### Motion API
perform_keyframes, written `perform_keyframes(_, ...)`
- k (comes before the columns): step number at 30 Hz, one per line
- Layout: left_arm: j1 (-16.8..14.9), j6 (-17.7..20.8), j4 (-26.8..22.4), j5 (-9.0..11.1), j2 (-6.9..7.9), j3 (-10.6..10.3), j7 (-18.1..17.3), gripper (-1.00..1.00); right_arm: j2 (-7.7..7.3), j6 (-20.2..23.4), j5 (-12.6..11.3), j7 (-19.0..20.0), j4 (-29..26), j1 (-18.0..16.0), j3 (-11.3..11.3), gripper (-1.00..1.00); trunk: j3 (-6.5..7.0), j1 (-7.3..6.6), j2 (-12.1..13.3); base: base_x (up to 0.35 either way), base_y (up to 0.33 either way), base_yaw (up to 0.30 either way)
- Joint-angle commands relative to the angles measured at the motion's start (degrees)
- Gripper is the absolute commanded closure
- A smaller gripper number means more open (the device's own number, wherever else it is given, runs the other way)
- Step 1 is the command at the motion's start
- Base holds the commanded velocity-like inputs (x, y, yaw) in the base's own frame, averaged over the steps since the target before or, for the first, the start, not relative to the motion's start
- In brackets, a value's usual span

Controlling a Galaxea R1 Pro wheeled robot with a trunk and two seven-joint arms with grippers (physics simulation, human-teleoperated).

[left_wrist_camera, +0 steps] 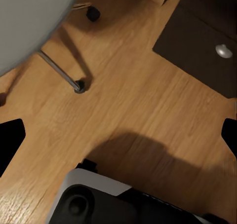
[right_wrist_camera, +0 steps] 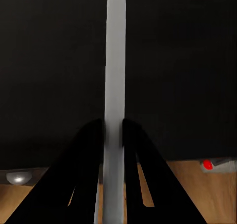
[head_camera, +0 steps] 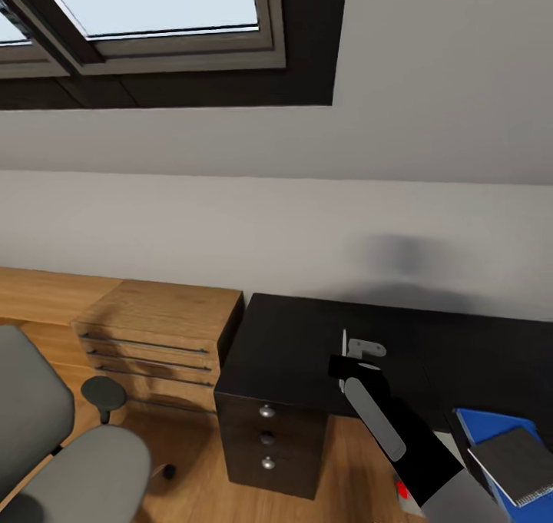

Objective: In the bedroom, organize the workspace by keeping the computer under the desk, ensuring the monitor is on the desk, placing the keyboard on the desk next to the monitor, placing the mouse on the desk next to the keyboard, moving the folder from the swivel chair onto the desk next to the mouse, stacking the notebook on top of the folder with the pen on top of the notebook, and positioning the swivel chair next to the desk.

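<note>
The flat bright-blue folder [head_camera: 491,423] and grey upholstered swivel chair [head_camera: 46,438] are cut off by the frame edges.

Glossy black desk [head_camera: 292,346], wooden floor [left_wrist_camera: 143,105], cloth-covered swivel chair [head_camera: 46,446].

Light-wood chest of drawers [head_camera: 157,339] on wooden floor [left_wrist_camera: 138,110], skylight [head_camera: 146,4] above.

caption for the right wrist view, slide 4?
Right gripper clamps a slim silver-grey pen above the black desk, wood floor below.
</note>
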Motion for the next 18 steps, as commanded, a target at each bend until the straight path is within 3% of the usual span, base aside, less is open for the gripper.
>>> perform_keyframes(1, 0.0, 0.1, 0.0, 0.4, 0.07, -0.2, -0.2, -1.00, -0.05, 0.1, -0.4, -0.4, -0.1, -0.1, 0.2, 1.00, 0.13, -0.18, 0.3, 0.000, 0.000, -0.241)
perform_keyframes(18, 0.0, 0.0, 3.2, 0.3, 0.25, -0.3, -1.6, -1.00, -0.05, -0.1, -0.4, -0.4, 0.0, -0.1, 0.1, 1.00, 1.45, -0.62, 1.1, 0.000, 0.000, -0.247)
